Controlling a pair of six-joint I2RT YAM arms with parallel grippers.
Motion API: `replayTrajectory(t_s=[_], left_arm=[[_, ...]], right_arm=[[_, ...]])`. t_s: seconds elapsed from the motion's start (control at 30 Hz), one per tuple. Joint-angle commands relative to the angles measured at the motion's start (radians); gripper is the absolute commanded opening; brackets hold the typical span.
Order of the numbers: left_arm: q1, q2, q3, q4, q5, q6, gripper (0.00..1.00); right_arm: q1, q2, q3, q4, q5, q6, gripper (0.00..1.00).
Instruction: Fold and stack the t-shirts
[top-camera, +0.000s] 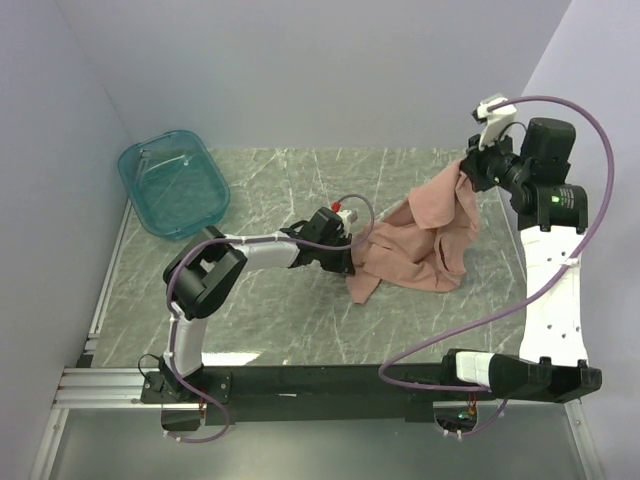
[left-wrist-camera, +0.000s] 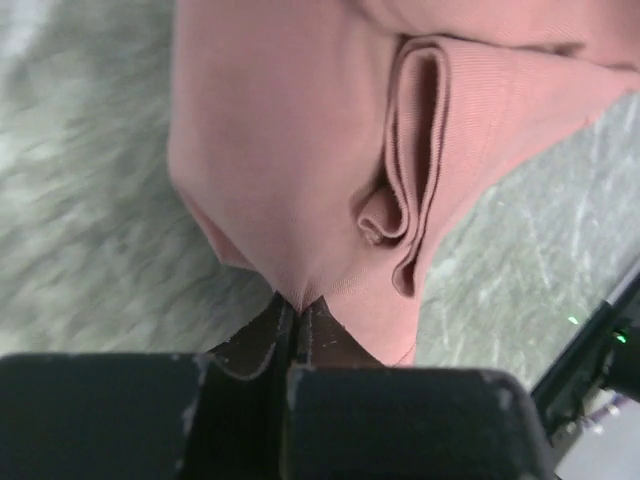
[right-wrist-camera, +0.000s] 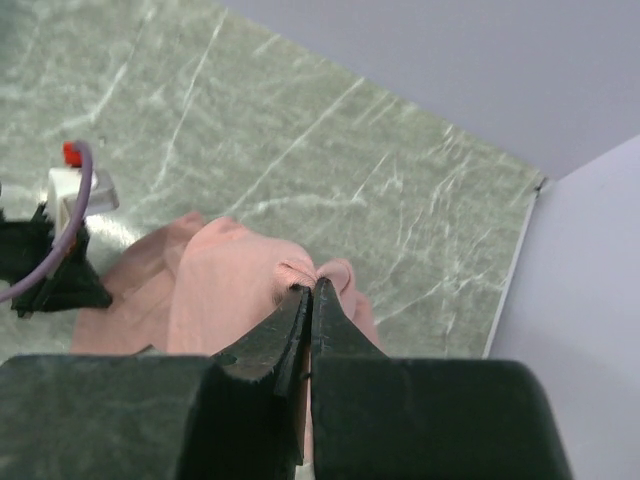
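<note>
While left gripper (left-wrist-camera: 297, 308) and right gripper (right-wrist-camera: 308, 292) clamp the shirt (top-camera: 430, 235), it hangs bunched.
Risk: fast spreading may pull thin pinches free.

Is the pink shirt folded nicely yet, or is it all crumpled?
Crumpled. The t-shirt hangs bunched in wrinkly drapes, one end held up by the right gripper, the other pinched by the left gripper.

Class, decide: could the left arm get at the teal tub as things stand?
Probably, but not freely: nothing stands between it and the teal tub, yet the left hand is shut on the pink t-shirt.
</note>
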Motion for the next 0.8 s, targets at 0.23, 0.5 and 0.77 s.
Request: replayTrajectory(t_s=[0.23, 0.5, 0.77], left_arm=[[0.051, -0.524, -0.134, -0.126, -0.337, 0.073, 0.00], [0.080, -0.928, -0.296, -0.210, -0.451, 0.141, 0.00], [0.070, -1.131, -0.477, -0.278, -0.191, 0.036, 0.00]], right_arm=[[-0.034, 0.008, 0.320, 0.122, -0.023, 0.120, 0.00], [-0.097, 0.018, 0.414, 0.221, -0.060, 0.240, 0.00], [-0.161, -0.027, 0.140, 0.144, -0.104, 0.157, 0.00]])
